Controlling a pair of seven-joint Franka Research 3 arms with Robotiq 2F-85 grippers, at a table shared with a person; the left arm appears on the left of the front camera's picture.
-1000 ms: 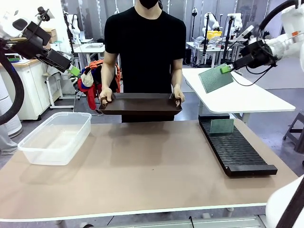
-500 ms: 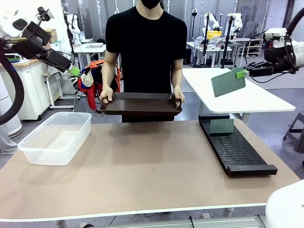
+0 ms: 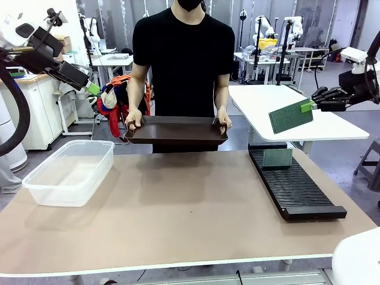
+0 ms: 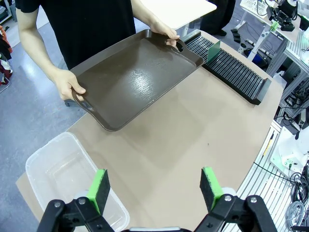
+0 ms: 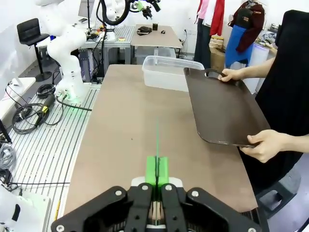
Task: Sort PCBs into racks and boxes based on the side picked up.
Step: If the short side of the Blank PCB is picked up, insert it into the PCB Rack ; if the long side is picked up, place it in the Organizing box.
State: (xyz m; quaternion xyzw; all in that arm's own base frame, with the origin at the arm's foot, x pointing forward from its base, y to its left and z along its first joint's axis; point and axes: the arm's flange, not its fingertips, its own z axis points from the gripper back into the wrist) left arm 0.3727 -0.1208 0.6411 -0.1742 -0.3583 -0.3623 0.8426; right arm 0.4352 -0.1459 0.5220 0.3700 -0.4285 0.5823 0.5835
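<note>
The right gripper [image 3: 309, 107] pinches a PCB [image 3: 290, 116] by one edge, aloft above the rack [image 3: 295, 186], while the left gripper [image 4: 155, 187] stands spread and empty; any tilt during descent could miss a slot and jam the board.

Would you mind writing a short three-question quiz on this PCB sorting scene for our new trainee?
1. True or false: the right gripper is shut on a PCB.
2. What stands in the rack? A) one green board B) five boards C) a tub
3. What does the person hold by both handles?

Key:
1. True; it is held in the air above the rack.
2. A; the slotted board stands at the rack's far end.
3. The brown tray, its visible surface bare.
</note>
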